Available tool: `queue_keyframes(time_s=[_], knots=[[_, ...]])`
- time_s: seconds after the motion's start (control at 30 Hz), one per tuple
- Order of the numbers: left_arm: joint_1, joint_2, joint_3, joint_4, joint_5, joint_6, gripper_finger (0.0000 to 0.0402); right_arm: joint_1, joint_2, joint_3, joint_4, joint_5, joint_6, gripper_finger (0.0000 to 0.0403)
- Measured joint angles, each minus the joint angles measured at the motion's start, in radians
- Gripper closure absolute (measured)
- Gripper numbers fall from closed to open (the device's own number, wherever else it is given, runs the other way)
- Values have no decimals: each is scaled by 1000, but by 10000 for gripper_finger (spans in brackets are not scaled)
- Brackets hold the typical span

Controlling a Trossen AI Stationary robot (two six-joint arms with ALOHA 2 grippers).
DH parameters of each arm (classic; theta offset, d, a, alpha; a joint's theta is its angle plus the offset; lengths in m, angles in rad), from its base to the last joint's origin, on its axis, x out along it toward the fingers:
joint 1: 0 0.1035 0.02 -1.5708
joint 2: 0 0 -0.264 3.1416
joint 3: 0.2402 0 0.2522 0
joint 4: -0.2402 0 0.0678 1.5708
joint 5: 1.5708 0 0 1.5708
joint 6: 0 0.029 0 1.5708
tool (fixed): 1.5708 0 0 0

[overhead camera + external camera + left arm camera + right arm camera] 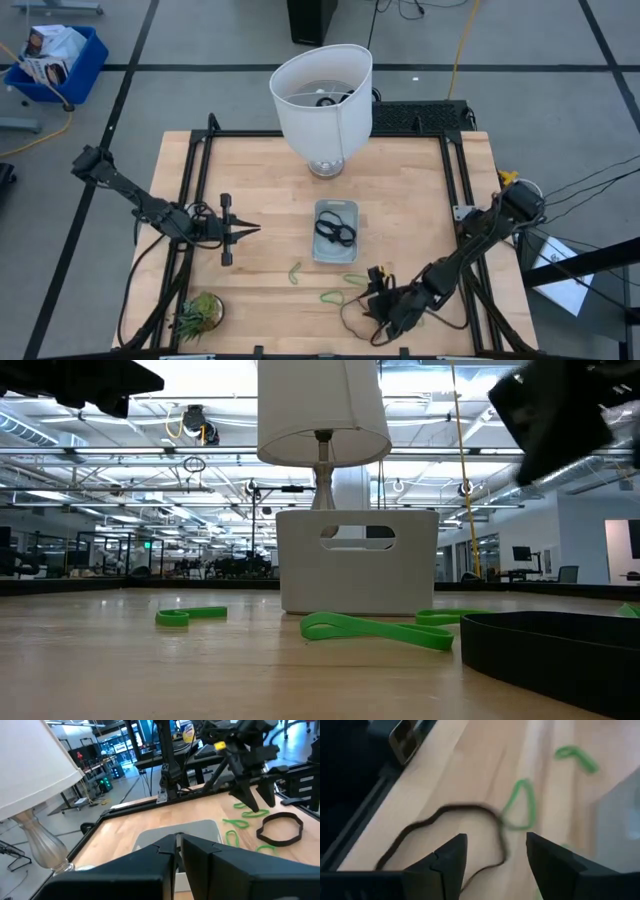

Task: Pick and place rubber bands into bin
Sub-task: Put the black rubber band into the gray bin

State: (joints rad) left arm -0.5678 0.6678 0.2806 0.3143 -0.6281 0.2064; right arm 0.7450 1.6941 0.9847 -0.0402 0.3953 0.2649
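Note:
The bin (pixel 335 245), a pale translucent tray, sits mid-table with dark rubber bands (pixel 337 231) lying in it. Green rubber bands (pixel 295 272) (pixel 330 296) (pixel 356 280) lie flat on the wood near it. A large dark wavy band (pixel 445 815) lies by the near edge (pixel 352 322). My right gripper (pixel 495 855) hangs open, slanting down just over that dark band (pixel 375 298). My left gripper (pixel 177 845) (pixel 245 230) is shut and level, left of the bin.
A white lampshade on a glass base (pixel 320 100) stands at the far middle, behind the bin. A spiky green plant (pixel 200 315) sits at the near left corner. Black rails (pixel 195 200) frame the tabletop. Bare wood lies between my left gripper and the bin.

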Motion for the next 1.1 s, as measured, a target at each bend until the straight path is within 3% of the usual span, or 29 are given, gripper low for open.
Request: queue_keyframes(time_s=[0.47,0.77,1.1], knots=[[0,0,0,0,0,-8,366,21,169,9,7,-8,139,206],[0,0,0,-7,0,-9,366,21,189,10,1,-8,201,209],[0,0,0,-8,0,-10,366,20,171,9,-43,-3,224,247]])
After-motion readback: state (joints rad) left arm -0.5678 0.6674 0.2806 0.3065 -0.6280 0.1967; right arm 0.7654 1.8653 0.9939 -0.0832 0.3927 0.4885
